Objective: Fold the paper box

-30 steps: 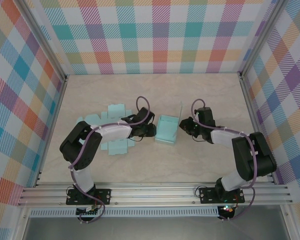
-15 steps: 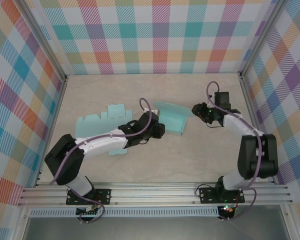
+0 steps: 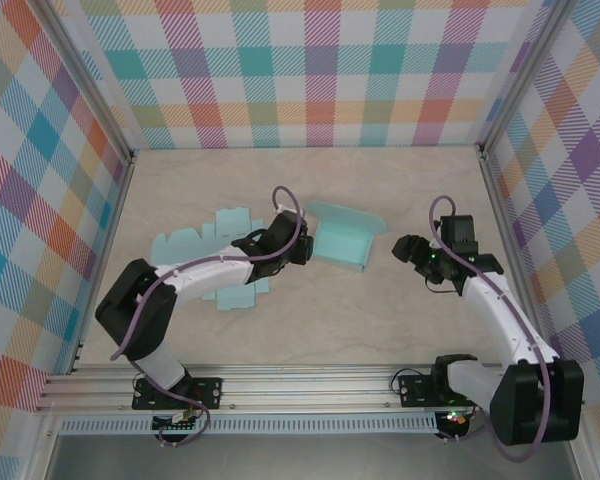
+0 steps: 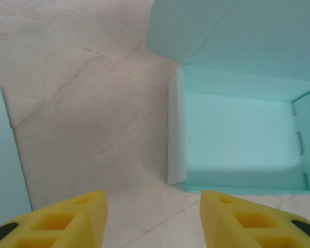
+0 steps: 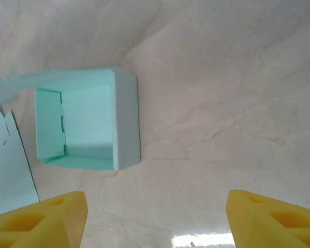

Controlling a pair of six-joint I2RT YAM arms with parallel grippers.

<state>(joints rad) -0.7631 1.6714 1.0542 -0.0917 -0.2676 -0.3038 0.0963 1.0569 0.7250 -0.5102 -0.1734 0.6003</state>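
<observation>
Jaws released, empty: left gripper (image 4: 152,201), right gripper (image 5: 156,199). One teal paper box (image 3: 338,243), erected, lid open; seemingly one flat blank (image 3: 185,243).

The paper box (image 4: 237,139) was smooth, matt mint card. My left fingers (image 4: 67,219) and right fingers (image 5: 268,212) were dull yellow plastic. The tabletop (image 5: 222,103) looked smooth and marbled, with a faint gloss in one spot.

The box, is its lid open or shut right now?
Open. The box has its lid swung back off the top, and both wrist views look straight into its empty inside.
</observation>
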